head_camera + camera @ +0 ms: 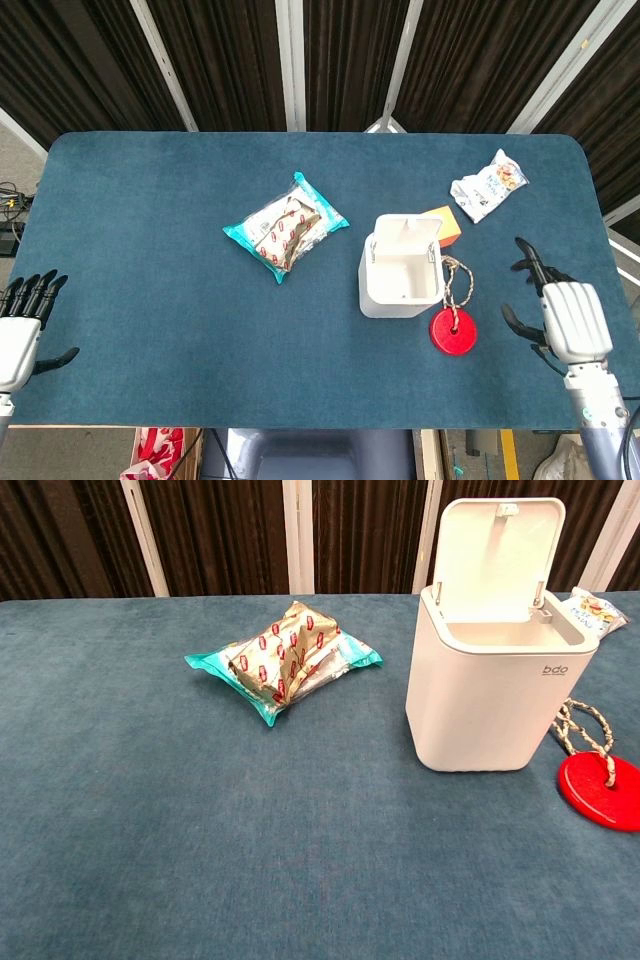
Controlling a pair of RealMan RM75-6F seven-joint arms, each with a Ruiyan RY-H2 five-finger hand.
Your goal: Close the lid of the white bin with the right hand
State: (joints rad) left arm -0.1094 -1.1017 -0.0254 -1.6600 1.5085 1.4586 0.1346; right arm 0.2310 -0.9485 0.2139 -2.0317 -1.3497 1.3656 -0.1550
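The white bin [398,282] [495,710] stands right of the table's middle with its lid [407,234] [495,555] swung up and back, the inside showing. My right hand [565,317] hovers over the table's right front area, well to the right of the bin, fingers spread and holding nothing. My left hand [20,325] stays at the front left corner, fingers apart and empty. Neither hand shows in the chest view.
A red disc [453,331] [603,789] on a rope lies just right of the bin. An orange box [446,223] sits behind it, a snack bag [488,184] further back right, and a teal-edged packet [286,227] [285,658] to the bin's left.
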